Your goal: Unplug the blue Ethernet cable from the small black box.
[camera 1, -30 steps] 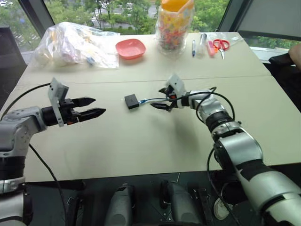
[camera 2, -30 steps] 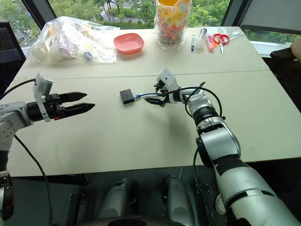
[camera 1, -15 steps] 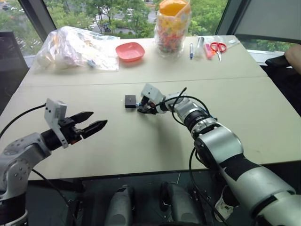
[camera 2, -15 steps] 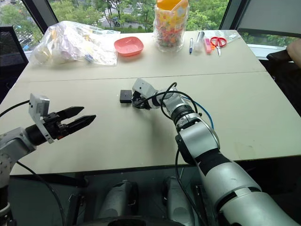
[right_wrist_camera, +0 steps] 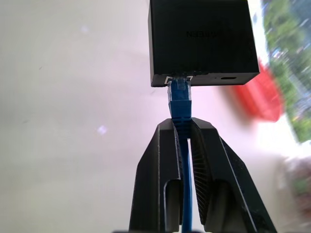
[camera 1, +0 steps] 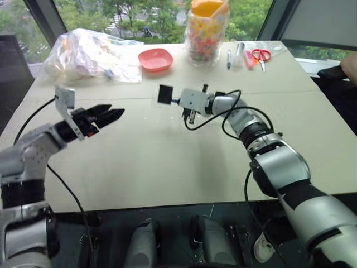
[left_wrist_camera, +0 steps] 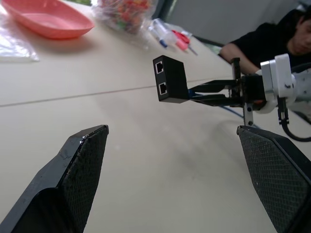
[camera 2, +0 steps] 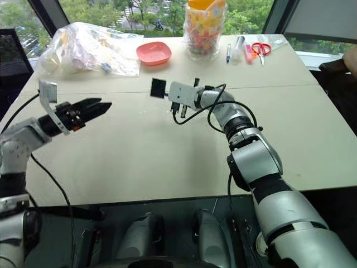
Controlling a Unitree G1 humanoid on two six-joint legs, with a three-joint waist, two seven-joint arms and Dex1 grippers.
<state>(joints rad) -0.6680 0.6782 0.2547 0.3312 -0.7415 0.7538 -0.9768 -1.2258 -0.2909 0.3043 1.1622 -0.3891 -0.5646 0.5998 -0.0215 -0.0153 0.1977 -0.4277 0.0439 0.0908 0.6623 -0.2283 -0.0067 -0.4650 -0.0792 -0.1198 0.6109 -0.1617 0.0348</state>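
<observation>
The small black box [right_wrist_camera: 201,41] hangs light above the table's middle on the blue Ethernet cable [right_wrist_camera: 181,99], which my right gripper [right_wrist_camera: 181,127] pinches behind the plug. My left gripper [left_wrist_camera: 177,150], spread wide, should clamp the rigid box's flat sides.

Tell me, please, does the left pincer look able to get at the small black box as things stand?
Probably yes. The left pincer is open and points toward the small black box, which hangs above the table on the blue cable pinched by the right pincer, with bare table between them.

An office: pale table [camera 1: 167,162] with pens [camera 1: 229,57], scissors [camera 1: 261,54], and big windows [camera 1: 139,17].
</observation>
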